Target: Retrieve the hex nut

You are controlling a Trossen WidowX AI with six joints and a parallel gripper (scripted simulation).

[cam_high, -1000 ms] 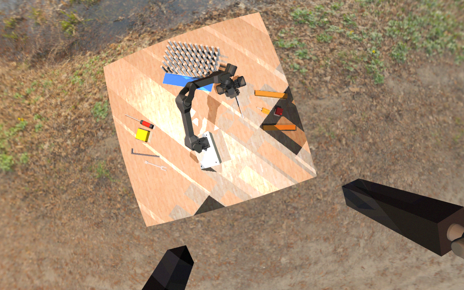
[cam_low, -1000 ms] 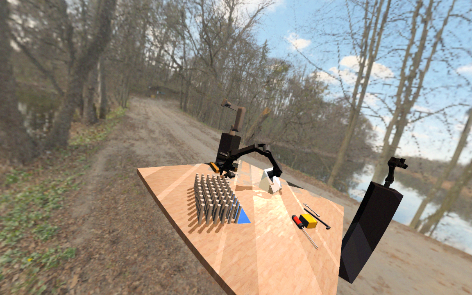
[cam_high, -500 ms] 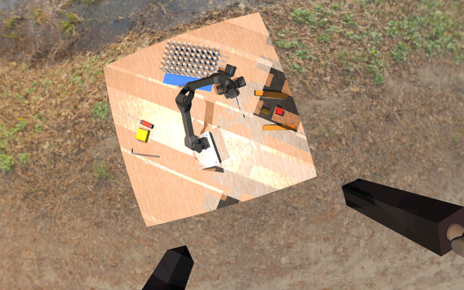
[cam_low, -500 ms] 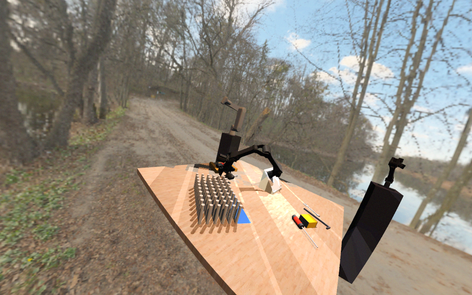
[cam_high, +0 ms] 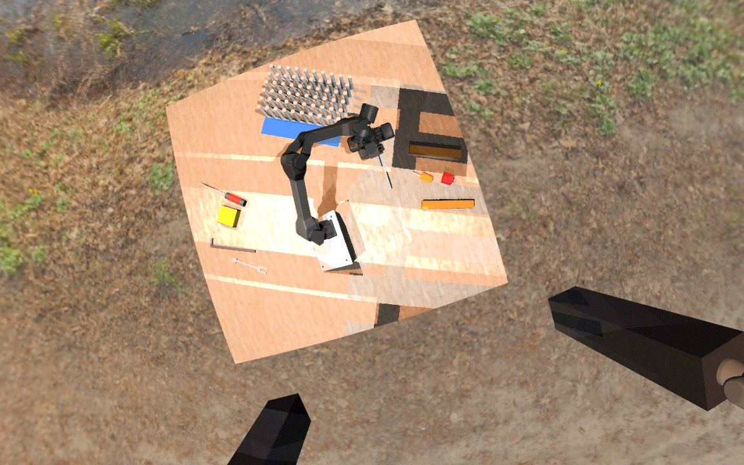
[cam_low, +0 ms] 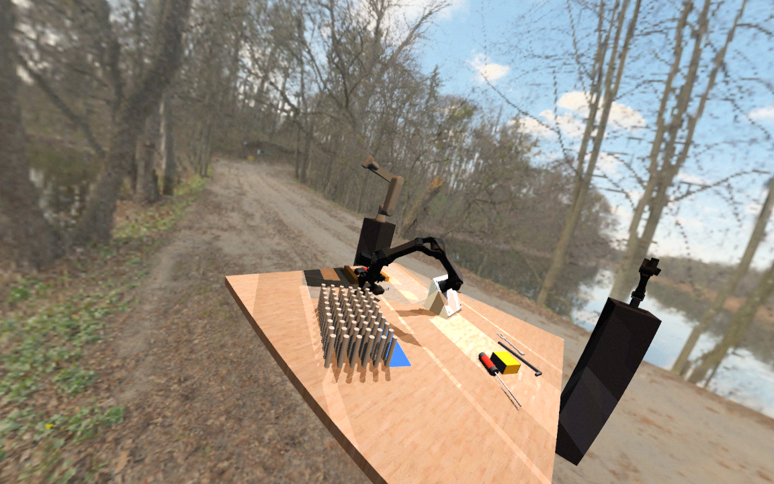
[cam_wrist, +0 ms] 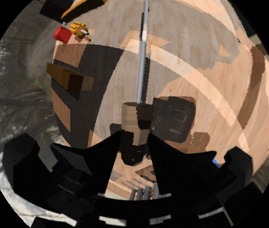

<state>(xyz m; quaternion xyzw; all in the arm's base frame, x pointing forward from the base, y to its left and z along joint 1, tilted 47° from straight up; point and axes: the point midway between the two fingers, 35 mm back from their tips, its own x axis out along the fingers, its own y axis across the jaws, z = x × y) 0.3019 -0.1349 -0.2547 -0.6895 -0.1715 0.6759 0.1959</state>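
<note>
My gripper (cam_high: 376, 152) (cam_wrist: 134, 134) is shut on the handle of a long thin tool, right of the spacers. The tool's grey shaft (cam_high: 386, 173) (cam_wrist: 142, 63) points away from the spacers, over the table; its shadow lies close beside it. The shape of its far end is too small to tell. The standing metal spacers (cam_low: 329, 351) (cam_wrist: 147, 192) are in dense rows and look upright. The blue taped strip (cam_high: 282, 128) (cam_low: 400, 355) lies in front of them, partly under my arm in the top view. I cannot make out the hex nut in any view.
Left side: red-handled screwdriver (cam_high: 235, 199) (cam_low: 487, 364), yellow block (cam_high: 228, 216) (cam_low: 505, 362), dark hooked rod (cam_high: 234, 248) and pale forked tool (cam_high: 249, 265). Right side: orange bar (cam_high: 447, 204), shaded bar (cam_high: 435, 151) (cam_wrist: 64, 77), small orange screwdriver (cam_high: 426, 177) (cam_wrist: 78, 30) and red block (cam_high: 447, 177) (cam_wrist: 62, 34).
</note>
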